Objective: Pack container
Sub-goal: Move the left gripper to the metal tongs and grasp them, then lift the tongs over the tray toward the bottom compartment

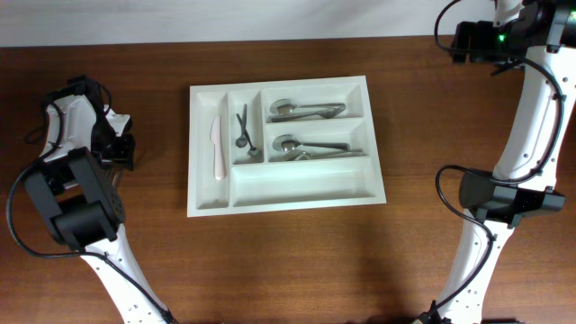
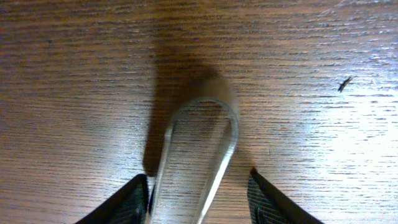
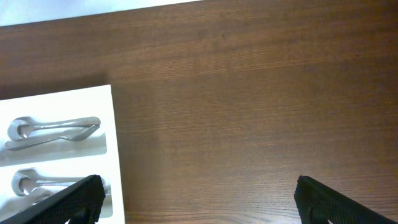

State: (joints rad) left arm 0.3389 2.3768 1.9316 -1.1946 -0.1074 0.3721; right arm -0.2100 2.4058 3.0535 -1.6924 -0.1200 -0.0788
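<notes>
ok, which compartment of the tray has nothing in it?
The long compartment nearest the robot, along the tray edge. The two long ones above it hold spoons; the narrow ones hold a white knife and dark utensils.

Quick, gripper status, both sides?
Left gripper: open, jaws either side of a pair of metal tongs, gap showing, not clamped.
Right gripper: wide open, empty.

**3 Cameras: 1 High, 2 Low**

The overhead camera looked straight down on the whole table [image 1: 297, 261], with the white cutlery tray [image 1: 297, 184] central, the left arm [image 1: 81, 202] and the right arm [image 1: 533, 117] at the sides. The left wrist camera sat very close to the table, facing down past its own fingertips [image 2: 124, 204]. The right wrist camera hung higher, looking down at the tray's far right corner; it shared that corner and the spoons [image 3: 56, 127] with the overhead view.
</notes>
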